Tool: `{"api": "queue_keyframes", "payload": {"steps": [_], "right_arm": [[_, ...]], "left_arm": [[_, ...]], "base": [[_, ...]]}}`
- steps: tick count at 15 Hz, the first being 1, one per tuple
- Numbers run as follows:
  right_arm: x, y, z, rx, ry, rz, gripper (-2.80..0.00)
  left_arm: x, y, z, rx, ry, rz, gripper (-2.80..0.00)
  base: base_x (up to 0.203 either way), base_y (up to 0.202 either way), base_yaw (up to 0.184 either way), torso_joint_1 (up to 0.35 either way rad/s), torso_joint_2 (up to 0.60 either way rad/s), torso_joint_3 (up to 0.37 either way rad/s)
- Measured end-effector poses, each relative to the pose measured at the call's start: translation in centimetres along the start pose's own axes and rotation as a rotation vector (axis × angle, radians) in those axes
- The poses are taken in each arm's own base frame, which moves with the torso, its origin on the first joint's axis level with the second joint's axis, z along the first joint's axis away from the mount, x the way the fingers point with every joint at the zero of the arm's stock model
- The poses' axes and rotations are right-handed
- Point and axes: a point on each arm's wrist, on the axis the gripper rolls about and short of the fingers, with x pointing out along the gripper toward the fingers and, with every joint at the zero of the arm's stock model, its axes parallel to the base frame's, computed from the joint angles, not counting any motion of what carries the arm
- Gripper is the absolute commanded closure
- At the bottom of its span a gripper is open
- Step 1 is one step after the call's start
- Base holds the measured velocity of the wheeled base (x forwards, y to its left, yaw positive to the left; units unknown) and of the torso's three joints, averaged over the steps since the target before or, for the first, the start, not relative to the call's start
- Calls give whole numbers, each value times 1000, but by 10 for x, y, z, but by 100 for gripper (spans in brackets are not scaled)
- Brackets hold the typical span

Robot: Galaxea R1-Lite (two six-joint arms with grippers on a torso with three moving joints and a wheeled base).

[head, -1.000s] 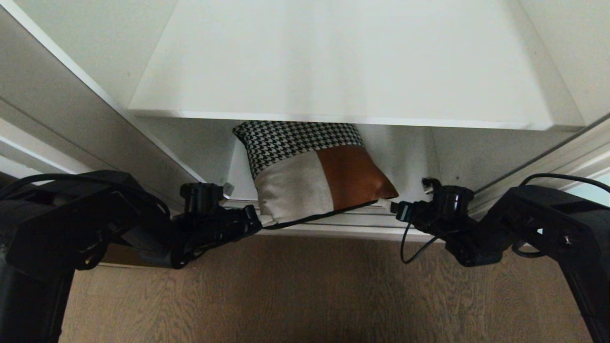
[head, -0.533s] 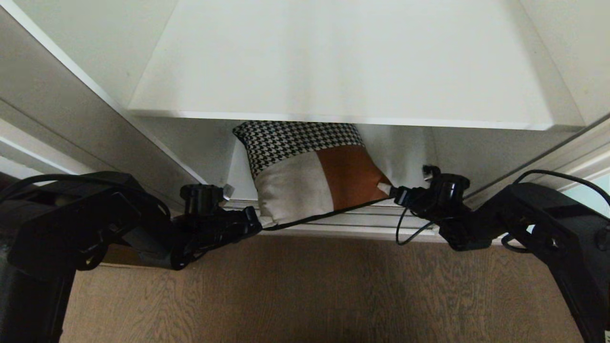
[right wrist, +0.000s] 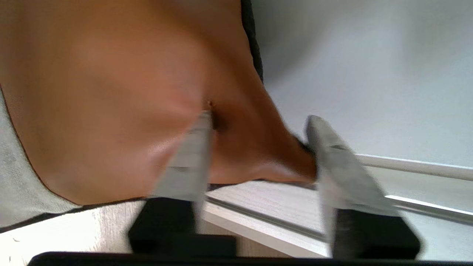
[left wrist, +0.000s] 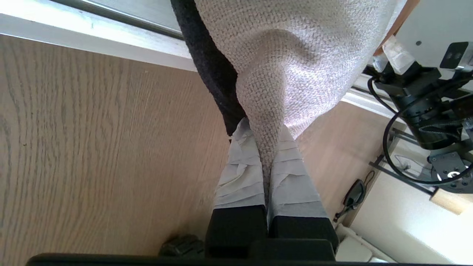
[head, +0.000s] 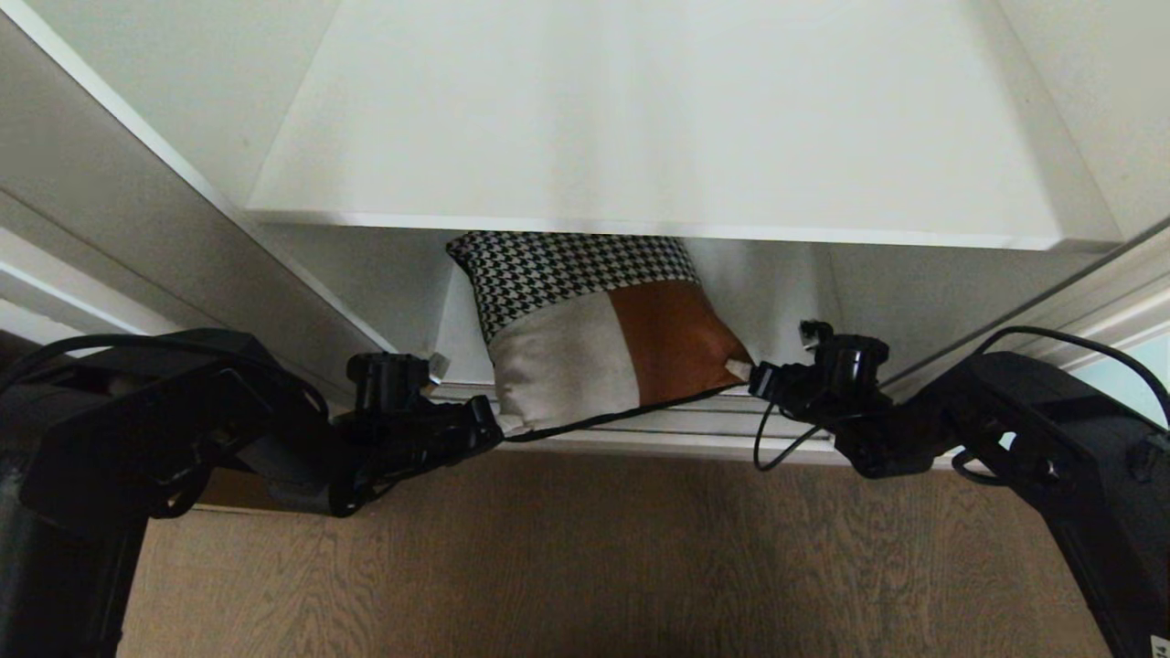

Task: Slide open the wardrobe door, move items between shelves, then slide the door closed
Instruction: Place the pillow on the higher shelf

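Note:
The cushion [head: 594,338], with a houndstooth strip and beige and rust patches, leans on the lower shelf [head: 786,292] under the upper white shelf [head: 658,119]. My left gripper [head: 489,429] is shut on the cushion's near left corner; in the left wrist view its taped fingers [left wrist: 240,166] pinch the beige weave [left wrist: 295,55]. My right gripper [head: 745,373] is at the rust corner. In the right wrist view its fingers [right wrist: 192,159] stand apart on either side of that corner [right wrist: 251,147]. The pale sliver [head: 1154,355] at far right may be the sliding wardrobe door.
The white bottom track [head: 676,431] runs along the wardrobe's front edge under the cushion. Wood-grain floor [head: 594,567] lies in front of it. White side walls [head: 914,302] close in the lower bay. The upper shelf's front edge overhangs the cushion's top.
My right gripper has moved in leftward onto the cushion's rust corner, and its fingers have narrowed round it. The left gripper and the cushion have stayed put.

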Motion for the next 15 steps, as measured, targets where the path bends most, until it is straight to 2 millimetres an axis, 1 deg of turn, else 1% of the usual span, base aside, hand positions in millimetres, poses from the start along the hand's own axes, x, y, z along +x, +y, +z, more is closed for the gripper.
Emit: {"api": "queue_keyframes", "payload": {"steps": [3,6,8,9,11,13,15], "right_arm": [[3,1,-2,45,2,6,0],[3,3,-4,54,9,8,0],[0,6,-7,59,24,6,0],[-4,9,-7,64,41,7,0],[-20,18,-7,78,91,23,0],[-44,31,-4,95,156,61,0],[-70,48,1,107,203,95,0]], "left_arm": [[0,0,0,2,-2,-2,0],[2,1,1,2,-5,-1,0],[3,1,2,5,-10,4,0],[3,1,2,6,-14,13,0],[2,1,0,7,-11,32,0],[-5,1,-6,17,9,59,0],[-10,2,-13,68,44,80,0]], "base": [[0,0,0,0,0,0],[0,0,0,0,0,0],[0,0,0,0,0,0],[0,0,0,0,0,0],[0,0,0,0,0,0],[0,0,0,0,0,0],[0,0,0,0,0,0]]}}
